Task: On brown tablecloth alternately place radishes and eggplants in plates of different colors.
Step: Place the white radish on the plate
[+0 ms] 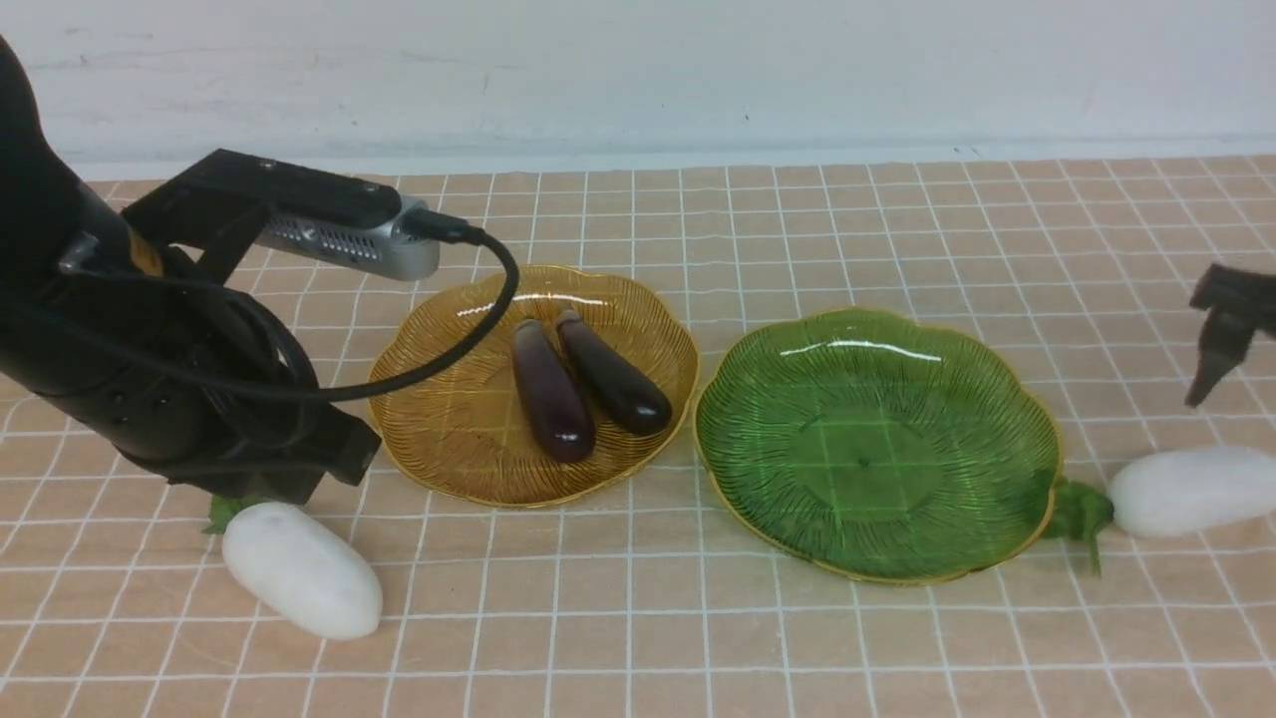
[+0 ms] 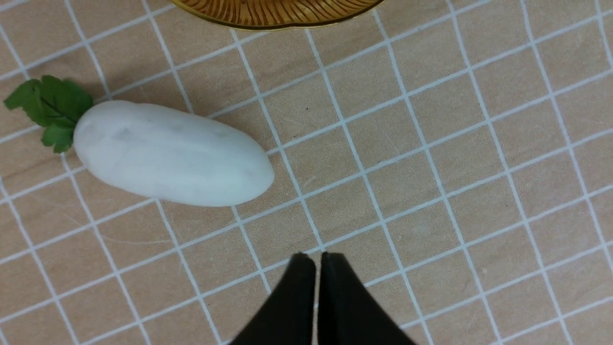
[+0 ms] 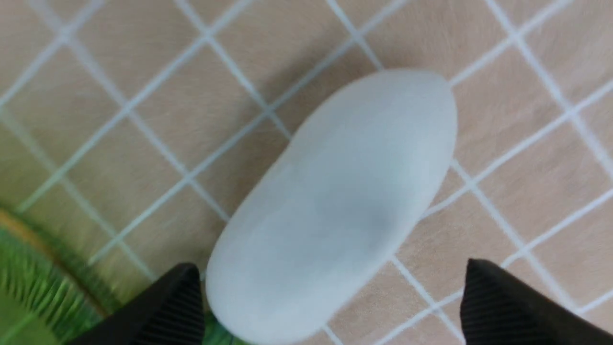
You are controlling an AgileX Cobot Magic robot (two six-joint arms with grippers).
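Observation:
On the brown tablecloth [image 1: 698, 618], two dark purple eggplants [image 1: 551, 394] [image 1: 610, 374] lie side by side in the amber plate [image 1: 439, 399]. The green plate [image 1: 877, 439] to its right holds nothing. One white radish [image 1: 299, 568] lies on the cloth in front of the left arm [image 1: 199, 399] and shows in the left wrist view [image 2: 167, 153]. The left gripper [image 2: 313, 258] is shut and empty, beside this radish and apart from it. The other radish [image 1: 1191, 489] lies right of the green plate. The right gripper [image 1: 1221, 329] [image 3: 330, 278] is open above it, fingers apart on either side of the radish [image 3: 335, 201].
The amber plate's rim [image 2: 278, 12] is close to the left radish. The green plate's rim [image 3: 28, 287] touches the right radish's leaves [image 1: 1077, 514]. A white wall [image 1: 638, 70] runs along the far edge of the cloth.

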